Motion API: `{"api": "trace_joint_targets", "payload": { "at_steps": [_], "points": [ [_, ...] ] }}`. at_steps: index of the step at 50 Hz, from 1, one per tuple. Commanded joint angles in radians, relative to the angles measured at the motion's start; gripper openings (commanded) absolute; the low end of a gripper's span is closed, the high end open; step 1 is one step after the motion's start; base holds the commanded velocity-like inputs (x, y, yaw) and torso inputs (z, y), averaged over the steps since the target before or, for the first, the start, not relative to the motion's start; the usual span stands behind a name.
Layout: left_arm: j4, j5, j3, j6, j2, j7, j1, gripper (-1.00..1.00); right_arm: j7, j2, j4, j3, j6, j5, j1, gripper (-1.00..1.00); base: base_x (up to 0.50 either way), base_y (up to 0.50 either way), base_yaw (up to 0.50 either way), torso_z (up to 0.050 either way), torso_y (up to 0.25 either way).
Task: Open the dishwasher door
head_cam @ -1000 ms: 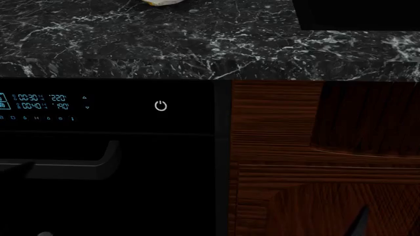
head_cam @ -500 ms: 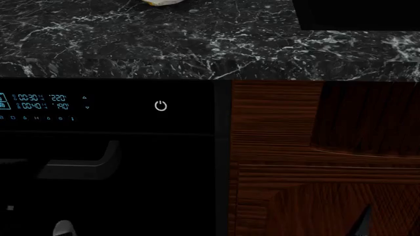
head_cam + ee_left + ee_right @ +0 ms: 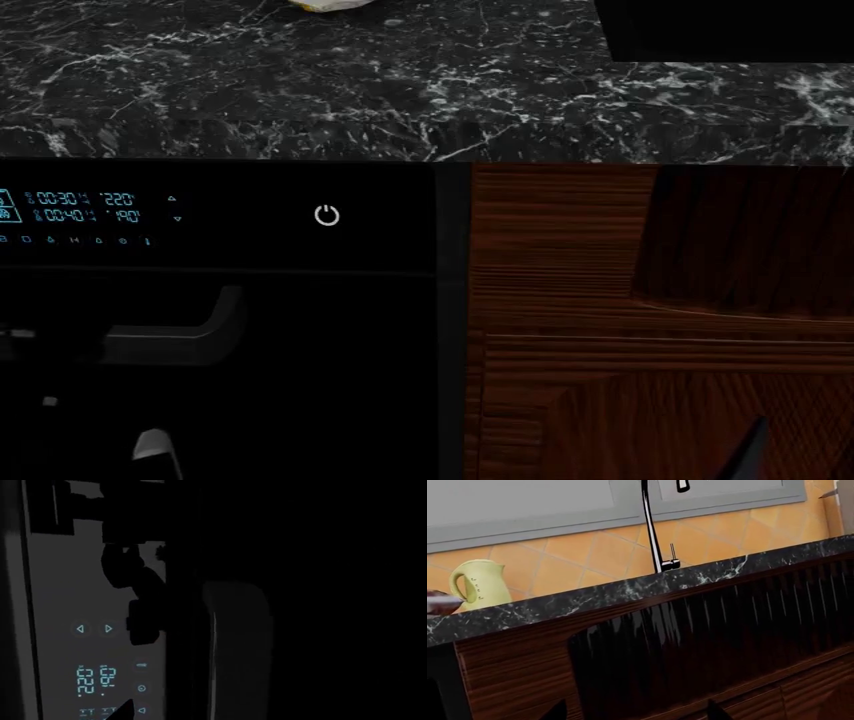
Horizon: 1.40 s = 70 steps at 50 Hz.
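Note:
The dishwasher door [image 3: 334, 380] is a glossy black panel below the counter, with a strip of cyan digits [image 3: 87, 207] and a white power icon [image 3: 327, 215]. Its dark bar handle [image 3: 174, 338] runs across the door's left part. My left arm is dark against the door; a pale part of it [image 3: 154, 443] shows below the handle. In the left wrist view the left gripper [image 3: 213, 715] is right at the handle [image 3: 237, 640]. One dark fingertip [image 3: 123, 712] shows beside the digits [image 3: 93, 680]; the other is lost in the dark. My right gripper [image 3: 635, 711] is open and empty, facing the wood cabinet.
A black marble counter [image 3: 400, 90] overhangs the door. The reddish-brown wood cabinet panel [image 3: 667, 320] is to the right, with my right fingertip [image 3: 747, 450] before it. A black sink basin [image 3: 721, 30], faucet [image 3: 650, 525] and yellow kettle [image 3: 477, 585] are on the counter.
The pale part of my left arm has moved up and to the right below the handle. The dark shape over the handle's left part has shifted. The door has not moved.

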Motion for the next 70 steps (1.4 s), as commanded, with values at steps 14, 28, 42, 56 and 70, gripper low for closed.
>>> {"api": "trace_joint_targets", "payload": {
  "at_steps": [14,28,42,56,70],
  "points": [
    [-0.141,0.020,0.045,0.047,0.049,-0.012,-0.058,1.00,0.003,0.003,0.004,0.005,-0.009,0.002,-0.005,1.00,0.00,0.00,0.00,0.000,0.000],
    [-0.255,0.031,0.071,0.083,0.089,-0.016,-0.119,1.00,0.009,0.008,-0.004,0.006,-0.005,0.003,-0.006,1.00,0.00,0.00,0.00,0.000,0.000],
    [-0.346,0.050,0.100,0.108,0.125,-0.010,-0.176,1.00,0.014,0.011,-0.012,0.011,-0.009,0.006,-0.015,1.00,0.00,0.00,0.00,0.000,0.000],
    [-0.440,0.060,0.127,0.144,0.164,-0.011,-0.230,1.00,0.014,0.013,-0.011,0.015,-0.014,0.008,-0.018,1.00,0.00,0.00,0.00,0.000,0.000],
    [-0.461,0.063,0.135,0.152,0.175,-0.007,-0.248,1.00,0.017,0.019,-0.012,0.018,-0.012,0.012,-0.016,1.00,0.00,0.00,0.00,0.000,0.000]
  ]
}}
